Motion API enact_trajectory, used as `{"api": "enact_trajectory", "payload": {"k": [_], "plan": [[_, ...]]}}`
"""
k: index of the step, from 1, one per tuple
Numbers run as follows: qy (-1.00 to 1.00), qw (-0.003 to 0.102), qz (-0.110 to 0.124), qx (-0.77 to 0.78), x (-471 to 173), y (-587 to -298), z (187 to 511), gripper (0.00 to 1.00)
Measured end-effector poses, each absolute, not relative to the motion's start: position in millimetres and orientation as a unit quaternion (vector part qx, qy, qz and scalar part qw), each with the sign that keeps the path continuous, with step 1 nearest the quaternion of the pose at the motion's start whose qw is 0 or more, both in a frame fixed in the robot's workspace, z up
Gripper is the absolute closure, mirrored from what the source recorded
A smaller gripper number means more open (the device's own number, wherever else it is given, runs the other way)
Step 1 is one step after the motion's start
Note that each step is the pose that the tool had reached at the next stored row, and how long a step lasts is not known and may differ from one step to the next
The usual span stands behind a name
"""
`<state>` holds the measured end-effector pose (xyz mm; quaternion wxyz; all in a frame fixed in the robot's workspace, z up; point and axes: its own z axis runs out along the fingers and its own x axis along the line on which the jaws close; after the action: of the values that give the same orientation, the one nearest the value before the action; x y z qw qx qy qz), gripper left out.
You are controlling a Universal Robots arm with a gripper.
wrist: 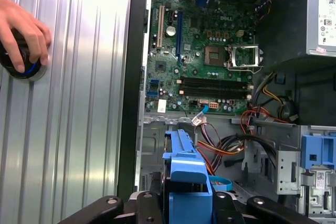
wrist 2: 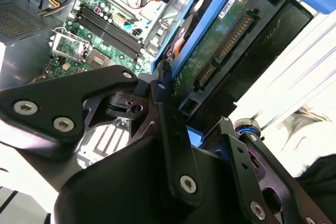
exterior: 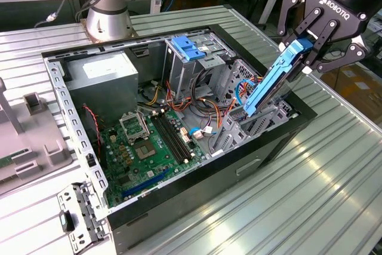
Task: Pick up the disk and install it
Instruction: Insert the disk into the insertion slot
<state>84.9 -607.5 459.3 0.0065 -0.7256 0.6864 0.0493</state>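
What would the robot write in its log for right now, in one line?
gripper: shut on disk | disk: tilted, lower end down in open computer case | install: not yet seated

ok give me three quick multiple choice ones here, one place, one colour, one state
1. Where is the flat silver hard disk in its plastic rails?
A) held over the open black computer case, at the exterior view's right
B) on the table
C) beside the arm's base
2. What colour are those rails?
A) red
B) blue
C) yellow
3. How is the black pincer?
A) open
B) shut on the disk
C) shut on a cable
Answers: 1 A, it hangs tilted over the case; 2 B, blue shows in both wrist views; 3 B, it clamps the disk's upper end.
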Motion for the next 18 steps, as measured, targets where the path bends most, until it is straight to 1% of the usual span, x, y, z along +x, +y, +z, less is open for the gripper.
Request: {"api": "enact_trajectory", "payload": {"k": [18], "plan": [[0.686, 0.006, 0.049, -0.726, 80.5, -602.8, 449.9, 0.63]]}}
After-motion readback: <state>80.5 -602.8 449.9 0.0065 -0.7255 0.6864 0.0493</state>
